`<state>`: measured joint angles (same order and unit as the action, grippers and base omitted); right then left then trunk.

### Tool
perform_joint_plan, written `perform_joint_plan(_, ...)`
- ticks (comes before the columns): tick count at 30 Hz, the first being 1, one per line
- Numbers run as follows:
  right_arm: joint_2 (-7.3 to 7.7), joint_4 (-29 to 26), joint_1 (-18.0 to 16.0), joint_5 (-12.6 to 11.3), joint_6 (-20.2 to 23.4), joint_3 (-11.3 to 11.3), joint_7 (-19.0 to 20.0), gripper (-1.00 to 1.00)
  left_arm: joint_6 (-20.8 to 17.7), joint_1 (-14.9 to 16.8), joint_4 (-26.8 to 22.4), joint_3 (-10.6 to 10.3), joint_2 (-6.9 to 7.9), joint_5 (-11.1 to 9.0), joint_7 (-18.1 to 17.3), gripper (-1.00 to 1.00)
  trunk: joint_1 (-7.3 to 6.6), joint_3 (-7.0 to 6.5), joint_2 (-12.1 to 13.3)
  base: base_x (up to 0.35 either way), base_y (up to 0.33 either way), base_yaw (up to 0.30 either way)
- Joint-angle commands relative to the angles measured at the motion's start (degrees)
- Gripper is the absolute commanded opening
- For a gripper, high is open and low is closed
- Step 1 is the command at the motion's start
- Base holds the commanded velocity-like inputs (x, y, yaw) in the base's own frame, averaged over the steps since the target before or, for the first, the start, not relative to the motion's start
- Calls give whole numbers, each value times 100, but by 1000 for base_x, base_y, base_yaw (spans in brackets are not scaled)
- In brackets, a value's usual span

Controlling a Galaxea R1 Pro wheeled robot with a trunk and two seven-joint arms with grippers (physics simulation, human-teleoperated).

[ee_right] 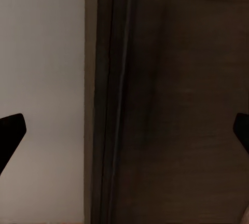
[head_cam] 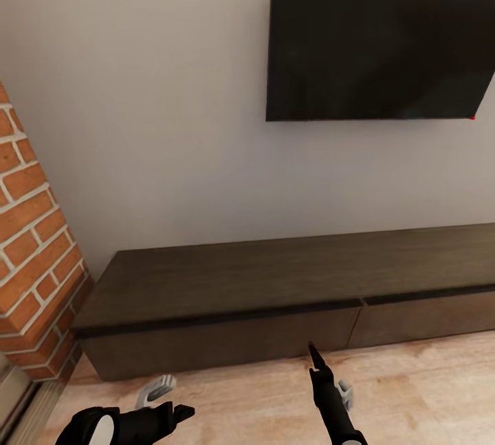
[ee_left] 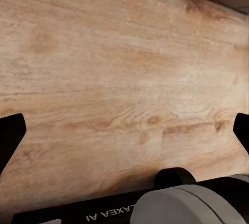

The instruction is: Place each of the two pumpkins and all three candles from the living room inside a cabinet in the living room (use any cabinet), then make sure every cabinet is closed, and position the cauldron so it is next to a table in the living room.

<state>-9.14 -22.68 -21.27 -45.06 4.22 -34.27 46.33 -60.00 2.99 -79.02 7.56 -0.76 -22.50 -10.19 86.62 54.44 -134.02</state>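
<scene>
The cabinet [head_cam: 275,300] stands against the pale wall [head_cam: 151,122], long, low and dark brown, below a black screen [head_cam: 378,32]; a brick column [head_cam: 34,252] rises at its left end; both drawer fronts sit flush under the overhanging top, so it looks closed, with a thin seam between them near the middle.

The right hand [head_cam: 315,357] points at the left drawer front close to that seam, near it though I cannot tell if it touches; in the right wrist view its fingertips [ee_right: 11,130] stand wide apart at the picture's edges, holding nothing, with the dark wood between them. The left hand [head_cam: 175,414] hangs low over the wooden floor [ee_left: 114,68], likewise spread wide and empty.

No handle shows on the drawers; I judge the best hold to be the shadowed gap under the top edge, hooked with a fingertip and drawn straight out; the front looks stiff and smooth, likely to slip under a flat push; a wide drawer may bind if pulled from one corner, so a hold near its middle seems wiser.
</scene>
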Motion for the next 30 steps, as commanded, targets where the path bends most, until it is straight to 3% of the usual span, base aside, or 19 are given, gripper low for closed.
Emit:
perform_joint_plan(1, 0, 0, 0, -1, 0, 0, -1, 100, 0, 0, -2, 0, -1, 0, 0, 100, 0, 0, 0, 327, 0, 0)
perform_joint_plan(8, 0, 0, 0, -2, 0, -1, -1, 100, 0, 0, 0, -1, 1, 0, 0, 100, 0, 0, 0, 269, 0, 0)
perform_joint_plan(16, 0, 0, 0, -3, 0, -1, -10, 100, 0, 0, -6, 8, -2, 0, 0, 100, 0, 0, 0, 28, 0, 0)
perform_joint_plan(22, 0, -1, 0, -3, 4, -1, -10, 100, 0, 0, -5, 8, 5, 0, 0, 100, 132, 108, -241, 1, 0, 0)
perform_joint_plan(26, 0, -1, 0, -3, 9, -1, -10, 100, 0, 0, -21, 8, 6, -4, 0, 100, 132, 108, -241, 0, 0, 0)
perform_joint_plan(29, 0, 0, 0, -3, 28, -1, -10, 100, 0, 0, -48, 10, 43, -111, -69, 100, 132, 108, -241, 0, 0, 0)
perform_joint_plan(30, 0, 0, 0, -3, 45, -1, -10, 100, 0, 0, -54, 8, 118, -253, -143, 100, 132, 108, -241, 6, 0, 0)
